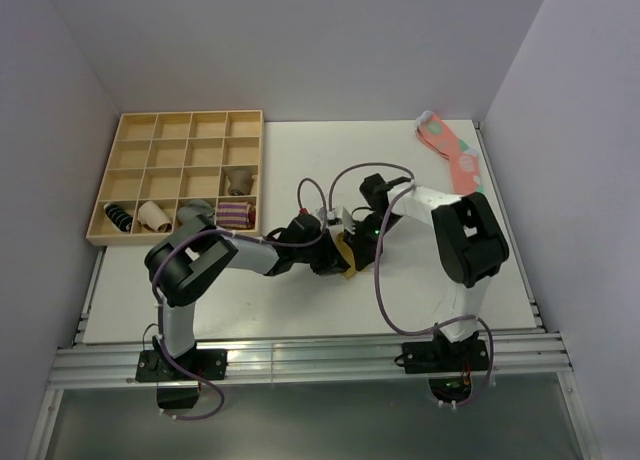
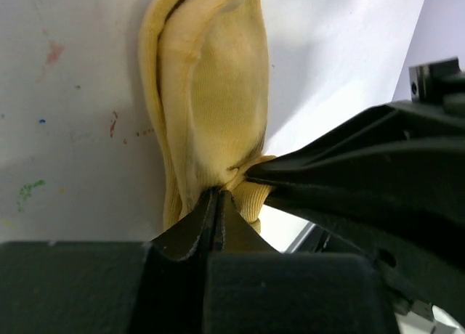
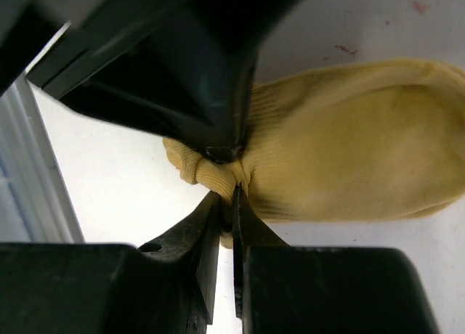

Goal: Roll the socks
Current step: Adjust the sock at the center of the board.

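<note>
The mustard-yellow socks (image 1: 347,257) lie flat in the middle of the white table, between my two wrists. In the left wrist view the socks (image 2: 211,94) stretch away from me, and my left gripper (image 2: 216,197) is shut on their bunched cuff end. My right gripper (image 2: 341,163) comes in from the right and pinches the same spot. In the right wrist view the socks (image 3: 349,156) run off to the right, and my right gripper (image 3: 231,197) is shut on the gathered cuff. The left gripper (image 3: 221,154) meets it from above. Both grippers touch at that end.
A wooden compartment tray (image 1: 128,128) stands at the back left with several rolled socks (image 1: 236,215) in its near cells. Pink spotted socks (image 1: 450,150) lie at the back right by the wall. The table's near edge (image 1: 300,335) and metal rails run by the bases of my arms.
</note>
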